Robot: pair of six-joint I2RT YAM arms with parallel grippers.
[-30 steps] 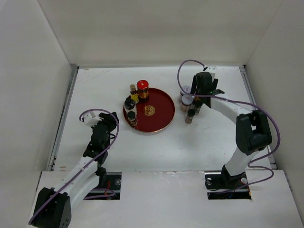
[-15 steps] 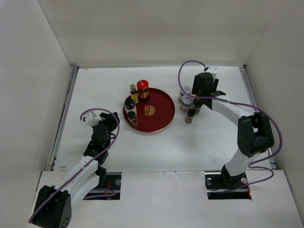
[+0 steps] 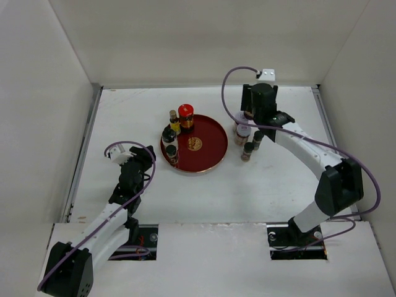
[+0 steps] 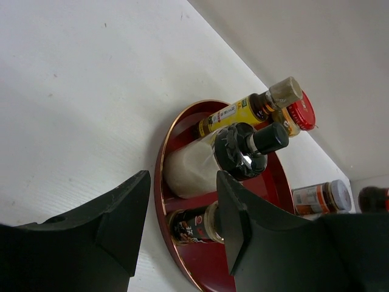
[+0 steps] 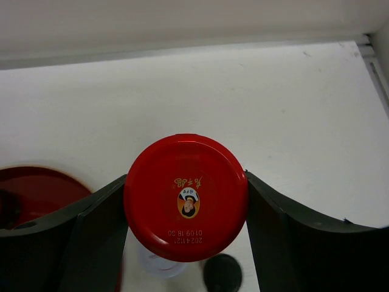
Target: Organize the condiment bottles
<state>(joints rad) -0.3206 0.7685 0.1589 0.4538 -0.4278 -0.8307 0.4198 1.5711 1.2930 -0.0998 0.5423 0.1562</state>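
Holds upright red-lidded round condiment jar (image 5: 185, 182) snug between jaws of right gripper (image 5: 185, 210), the farther arm, round red lacquer tray (image 3: 213, 133) about nine o'clock.

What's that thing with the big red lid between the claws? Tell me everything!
It's a jar, seen from above, so mostly its round, shiny red lid shows, with a picture and printed numbers on top. The right gripper's fingers press the lid's two sides. Its body is hidden. A white lid and a black cap sit lower, under it.
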